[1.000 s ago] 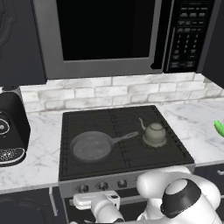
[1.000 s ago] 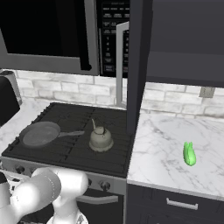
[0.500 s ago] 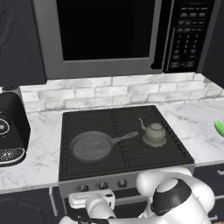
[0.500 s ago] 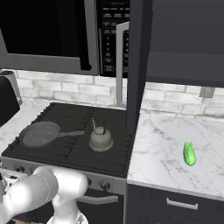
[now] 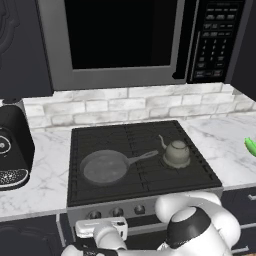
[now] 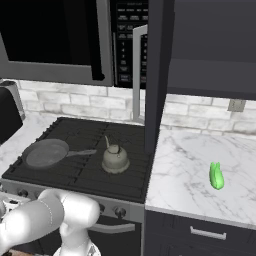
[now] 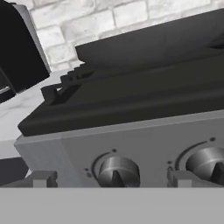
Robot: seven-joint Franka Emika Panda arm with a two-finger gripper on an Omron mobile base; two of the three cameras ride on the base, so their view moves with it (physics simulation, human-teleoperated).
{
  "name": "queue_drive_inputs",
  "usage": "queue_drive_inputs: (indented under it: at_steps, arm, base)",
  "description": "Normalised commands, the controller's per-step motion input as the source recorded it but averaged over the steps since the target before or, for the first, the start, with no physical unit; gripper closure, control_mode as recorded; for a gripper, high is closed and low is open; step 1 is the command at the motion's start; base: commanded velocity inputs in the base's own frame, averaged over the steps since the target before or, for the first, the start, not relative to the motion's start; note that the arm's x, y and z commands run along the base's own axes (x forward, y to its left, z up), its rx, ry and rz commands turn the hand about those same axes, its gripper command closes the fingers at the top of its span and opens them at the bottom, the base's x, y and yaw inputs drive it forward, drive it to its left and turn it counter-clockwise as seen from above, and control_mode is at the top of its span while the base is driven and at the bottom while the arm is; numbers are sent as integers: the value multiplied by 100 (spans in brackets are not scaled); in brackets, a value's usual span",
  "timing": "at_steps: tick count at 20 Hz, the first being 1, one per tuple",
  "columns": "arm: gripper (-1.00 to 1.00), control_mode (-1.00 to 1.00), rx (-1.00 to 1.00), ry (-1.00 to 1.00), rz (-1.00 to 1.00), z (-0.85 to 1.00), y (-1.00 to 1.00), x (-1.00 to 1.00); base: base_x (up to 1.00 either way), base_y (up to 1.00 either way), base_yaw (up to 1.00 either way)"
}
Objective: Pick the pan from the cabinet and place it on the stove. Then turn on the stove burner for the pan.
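The frying pan [image 5: 105, 167] already sits on the stove's [image 5: 150, 145] front-left grate beside the kettle [image 5: 176, 152], so only the burner remains: the end effector [image 7: 111, 180], fingers spread wide and empty, faces the leftmost knob [image 7: 117, 171], not yet touching it.

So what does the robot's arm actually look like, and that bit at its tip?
The arm is made of glossy white rounded segments like fat tubes, with a dark cap at one joint; the right base view shows the same smooth white shell. No cables show. The end effector ends in two small grey blocky fingertips.
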Motion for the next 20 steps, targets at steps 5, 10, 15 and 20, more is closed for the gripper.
queue_drive_inputs:
  at_steps: [5, 10, 15, 20]
  arm:
    - [-100, -100, 0, -7, -2, -4, 0, 0]
    - [-100, -100, 0, -5, -3, -16, 0, 0]
    - [-100, -100, 0, -2, -4, -8, 1, 0]
    - [-100, -100, 0, -4, 0, 0, 7, 1]
  base:
    - [0, 0, 0]
    - [0, 0, 0]
    - [0, 0, 0]
    - [0, 0, 0]
